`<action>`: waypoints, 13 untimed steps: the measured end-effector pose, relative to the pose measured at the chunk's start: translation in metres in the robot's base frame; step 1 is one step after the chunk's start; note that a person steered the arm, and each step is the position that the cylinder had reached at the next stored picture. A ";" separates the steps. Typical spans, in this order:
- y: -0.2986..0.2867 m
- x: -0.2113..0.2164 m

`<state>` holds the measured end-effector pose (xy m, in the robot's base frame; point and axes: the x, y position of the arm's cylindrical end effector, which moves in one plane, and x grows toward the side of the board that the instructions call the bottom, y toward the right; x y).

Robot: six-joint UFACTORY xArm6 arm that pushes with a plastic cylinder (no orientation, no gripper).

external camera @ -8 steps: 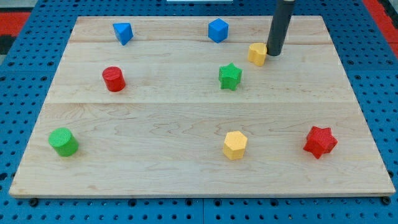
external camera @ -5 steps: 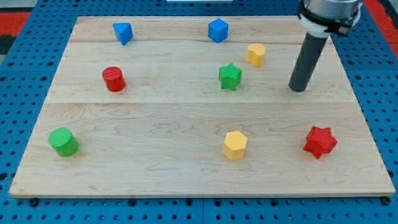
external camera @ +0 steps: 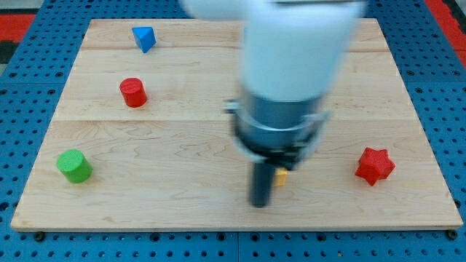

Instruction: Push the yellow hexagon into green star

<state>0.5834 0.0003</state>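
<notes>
Blue pegboard surrounds the pale wooden board (external camera: pixel 182 211) in the camera view. My tip (external camera: pixel 259 204) is blurred, near the bottom edge at mid-width; I have a rod, no claw, so no grip state applies. The yellow hexagon (external camera: pixel 280 176) peeks out just right of the rod, mostly hidden; whether they touch I cannot tell. The arm's body (external camera: pixel 291 65) covers the green star's area. Visible: blue block (external camera: pixel 144 37) top left, red cylinder (external camera: pixel 133 92), green cylinder (external camera: pixel 74 166) bottom left, red star (external camera: pixel 374 165) right.
</notes>
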 end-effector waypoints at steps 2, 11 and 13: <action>0.018 -0.056; 0.107 -0.147; 0.100 -0.160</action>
